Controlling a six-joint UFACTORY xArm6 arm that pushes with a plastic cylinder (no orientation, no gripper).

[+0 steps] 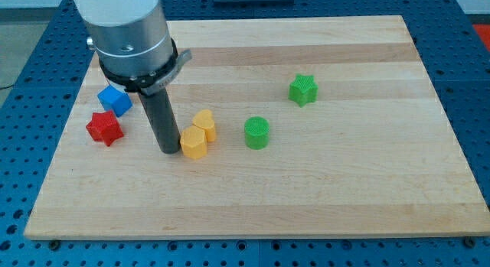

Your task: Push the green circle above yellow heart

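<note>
The green circle (257,133) stands near the middle of the wooden board (321,190). The yellow heart (204,123) lies to its left, about one block width away. A yellow hexagon block (194,143) touches the heart at its lower left. My tip (169,151) rests on the board just left of the yellow hexagon, close to touching it, and well left of the green circle. The dark rod rises from the tip to the grey arm body at the view's top left.
A green star (303,89) sits to the upper right of the circle. A blue block (114,100) and a red star (104,128) lie at the left, beside the rod. The board's edges border a blue perforated table.
</note>
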